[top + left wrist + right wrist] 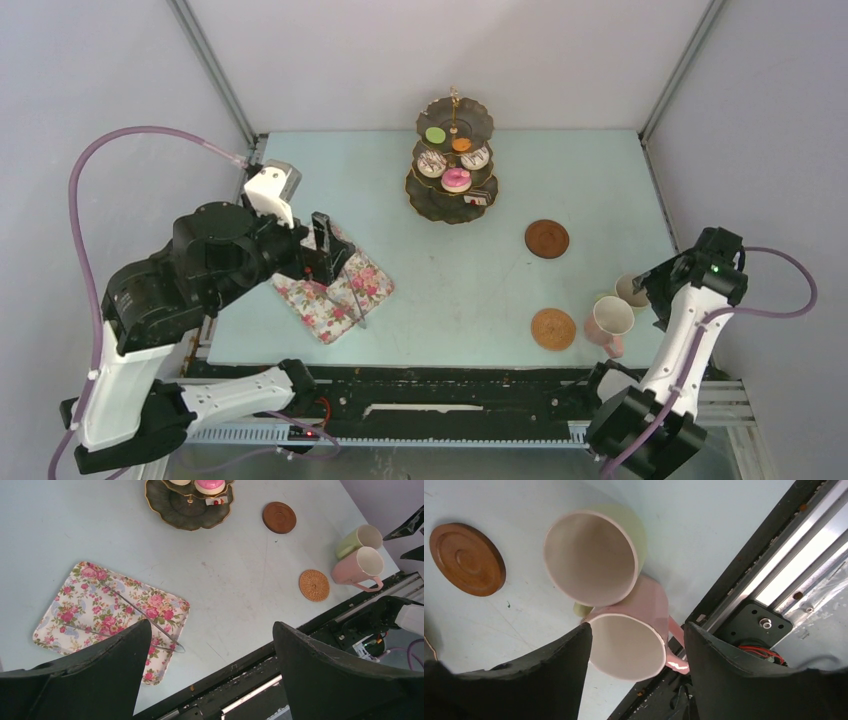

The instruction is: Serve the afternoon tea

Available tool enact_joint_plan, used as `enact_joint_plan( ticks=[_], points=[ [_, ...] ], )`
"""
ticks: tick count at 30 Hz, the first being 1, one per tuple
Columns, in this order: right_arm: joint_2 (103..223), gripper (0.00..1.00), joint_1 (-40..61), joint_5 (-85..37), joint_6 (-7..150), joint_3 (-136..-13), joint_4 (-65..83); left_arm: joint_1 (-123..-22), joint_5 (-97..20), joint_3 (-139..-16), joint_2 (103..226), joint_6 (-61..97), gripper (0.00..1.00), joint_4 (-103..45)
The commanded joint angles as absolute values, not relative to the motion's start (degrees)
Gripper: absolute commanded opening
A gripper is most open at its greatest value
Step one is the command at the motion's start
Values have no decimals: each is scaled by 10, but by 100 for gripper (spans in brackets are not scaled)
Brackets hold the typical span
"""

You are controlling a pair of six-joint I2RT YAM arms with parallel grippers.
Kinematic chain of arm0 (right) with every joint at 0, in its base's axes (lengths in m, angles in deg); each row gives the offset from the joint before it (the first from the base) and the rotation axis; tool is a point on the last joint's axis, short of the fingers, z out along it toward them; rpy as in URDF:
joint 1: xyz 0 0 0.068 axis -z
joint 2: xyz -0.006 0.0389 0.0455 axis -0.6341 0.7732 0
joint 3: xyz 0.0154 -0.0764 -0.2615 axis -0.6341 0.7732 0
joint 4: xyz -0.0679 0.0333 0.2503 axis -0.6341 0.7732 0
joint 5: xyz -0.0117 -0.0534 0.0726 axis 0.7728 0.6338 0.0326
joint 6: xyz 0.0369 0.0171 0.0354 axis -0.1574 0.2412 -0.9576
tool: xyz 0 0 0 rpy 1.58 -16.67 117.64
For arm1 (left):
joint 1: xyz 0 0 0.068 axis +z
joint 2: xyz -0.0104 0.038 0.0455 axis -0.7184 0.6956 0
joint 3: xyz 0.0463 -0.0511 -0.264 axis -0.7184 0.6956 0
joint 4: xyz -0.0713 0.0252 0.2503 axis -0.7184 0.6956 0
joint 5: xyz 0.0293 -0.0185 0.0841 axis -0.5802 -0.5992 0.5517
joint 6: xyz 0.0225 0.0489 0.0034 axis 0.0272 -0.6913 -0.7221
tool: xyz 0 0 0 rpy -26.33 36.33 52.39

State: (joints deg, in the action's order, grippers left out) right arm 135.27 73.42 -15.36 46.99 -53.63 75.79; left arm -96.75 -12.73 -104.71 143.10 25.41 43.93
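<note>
A pink cup point(629, 647) stands beside a cream cup point(594, 555) near the table's right front edge, the two touching. My right gripper point(638, 627) is open, its fingers above the cups, by the cream one. A dark wooden coaster point(547, 238) and a woven coaster point(553, 328) lie left of the cups. Toy cakes sit on a tiered stand point(455, 195) at the back. My left gripper point(330, 250) hangs open and empty above the floral cloth point(335, 290).
Long grey tongs point(145, 620) lie on the floral cloth point(100, 605). The black rail point(744, 555) at the table's front edge runs just in front of the pink cup. The woven coaster point(314, 585) lies close to the pink cup point(360, 567).
</note>
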Motion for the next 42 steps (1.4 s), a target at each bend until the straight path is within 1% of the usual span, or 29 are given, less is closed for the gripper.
enact_joint_plan(
  ticks=[1, 4, 15, 17, 19, 22, 26, 29, 33, 37, 42],
  points=[
    [1387, 68, 746, -151, 461, -528, 708, -974, -102, -1061, 1423, 238, 98, 430],
    [1396, 65, 747, -147, 457, -510, 687, -974, -96, -1063, 1424, 237, 98, 431],
    [1441, 63, 751, -142, 457, -469, 639, -974, -88, -1071, 1430, 232, 98, 435],
    [1455, 61, 751, -143, 453, -469, 626, -974, -87, -1071, 1432, 231, 98, 434],
    [1467, 53, 751, -150, 451, -469, 610, -974, -86, -1073, 1432, 230, 98, 434],
    [1483, 38, 751, -160, 445, -470, 587, -974, -84, -1076, 1435, 230, 98, 435],
    [1495, 22, 751, -182, 445, -474, 573, -975, -82, -1076, 1436, 229, 98, 436],
    [1496, 11, 744, -187, 451, -487, 569, -974, -81, -1076, 1437, 228, 98, 436],
    [1501, 1, 726, -176, 462, -524, 572, -974, -80, -1076, 1438, 226, 98, 435],
    [1518, 0, 683, -158, 466, -583, 592, -974, -75, -1075, 1437, 225, 98, 434],
    [1563, 0, 581, -118, 469, -677, 614, -977, -69, -1075, 1437, 221, 98, 433]
  ],
)
